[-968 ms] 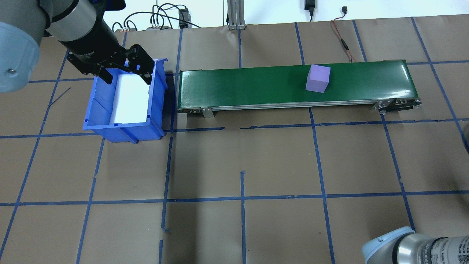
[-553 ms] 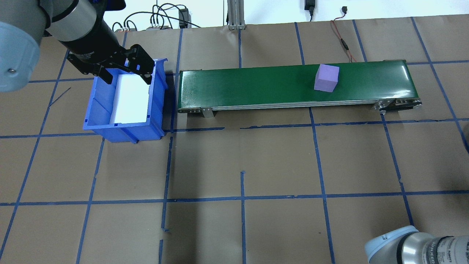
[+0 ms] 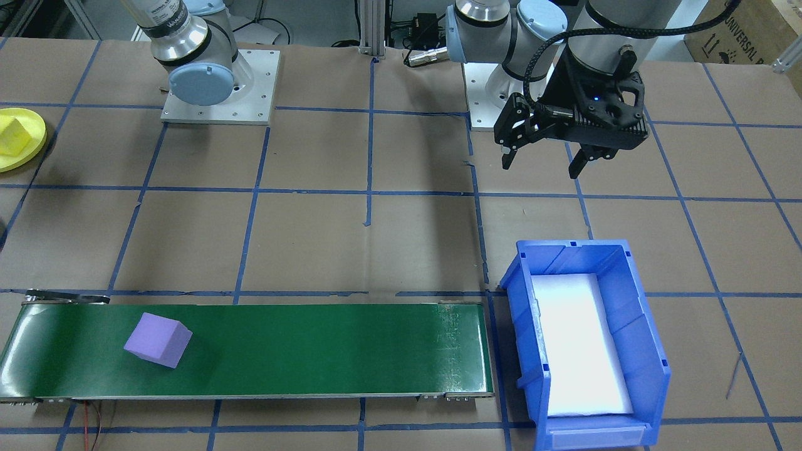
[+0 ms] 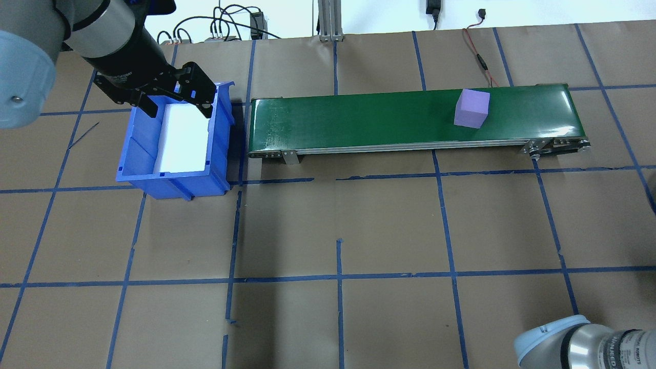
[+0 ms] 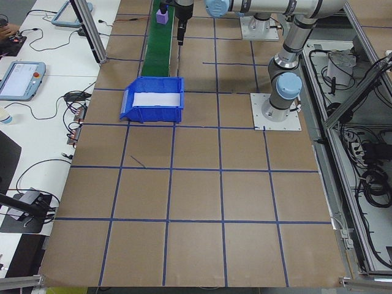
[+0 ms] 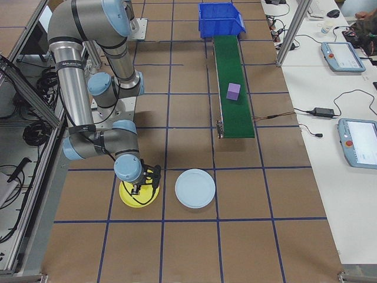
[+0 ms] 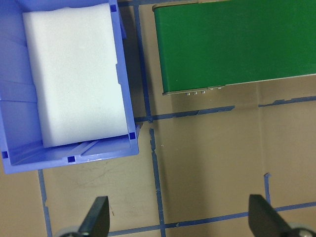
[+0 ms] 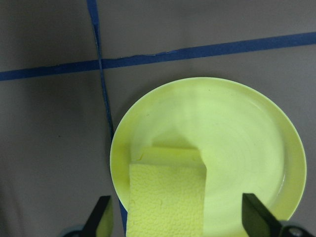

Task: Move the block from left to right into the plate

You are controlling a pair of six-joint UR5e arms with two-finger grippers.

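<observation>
Left gripper (image 3: 542,161) hangs above the table (image 4: 389,225) with its jaws spread wide and nothing between them; in the left wrist view both fingertips (image 7: 97,217) frame bare brown paper and blue tape lines, with the blue bin (image 7: 69,157) and the near end of the green conveyor belt (image 7: 232,44) ahead of them. In the overhead view the same gripper (image 4: 177,105) sits over the bin's far end. The bin (image 3: 645,351) holds a white foam pad (image 3: 579,347) and stands just beside the belt's end. Right gripper (image 8: 187,219) hovers over the yellow plate (image 8: 247,128), jaws wide apart, its fingertips (image 8: 101,217) either side of a yellow block (image 8: 165,200) that lies on the plate's near part; the jaws do not touch it as far as can be seen. The right side view shows this gripper (image 6: 143,184) low over the plate (image 6: 131,199), with a pale round plate (image 6: 195,188) just beside it on the table. The purple block (image 4: 472,108) sits on the belt (image 4: 359,120), tilted slightly off square, toward the end farthest from the bin. In the front view the purple block (image 3: 158,340) is well apart from the yellow plate (image 3: 28,147) at the table's edge.
</observation>
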